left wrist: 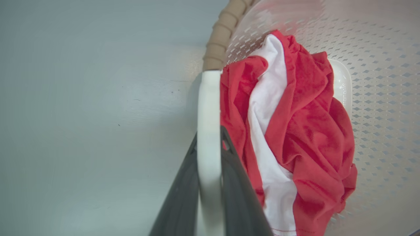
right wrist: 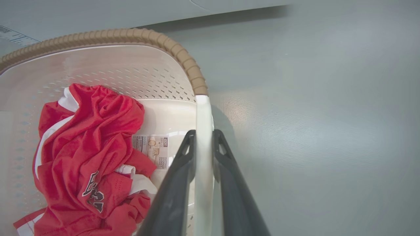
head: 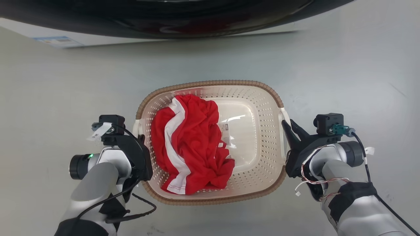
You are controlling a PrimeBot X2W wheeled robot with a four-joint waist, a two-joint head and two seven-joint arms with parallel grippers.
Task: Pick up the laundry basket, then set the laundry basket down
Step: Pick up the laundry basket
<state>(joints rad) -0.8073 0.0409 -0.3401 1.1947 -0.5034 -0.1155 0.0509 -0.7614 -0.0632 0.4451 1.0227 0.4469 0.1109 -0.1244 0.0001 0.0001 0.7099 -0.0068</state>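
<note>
The laundry basket (head: 262, 131), cream-white with perforated walls and a brown woven-look rim, sits in the middle of the head view with a crumpled red and white garment (head: 193, 141) inside. My left gripper (head: 141, 137) is at its left white handle. In the left wrist view the two dark fingers of the left gripper (left wrist: 210, 131) clamp that handle (left wrist: 208, 98). My right gripper (head: 288, 126) is at the right handle. The right wrist view shows the right gripper (right wrist: 204, 132) shut on its handle (right wrist: 203, 111). I cannot tell whether the basket rests on the floor.
A washer's dark rounded door (head: 170, 19) and white body (head: 65, 39) span the top of the head view. Grey floor (head: 344, 65) surrounds the basket on all sides. A paper label (head: 226, 134) lies on the basket's bottom.
</note>
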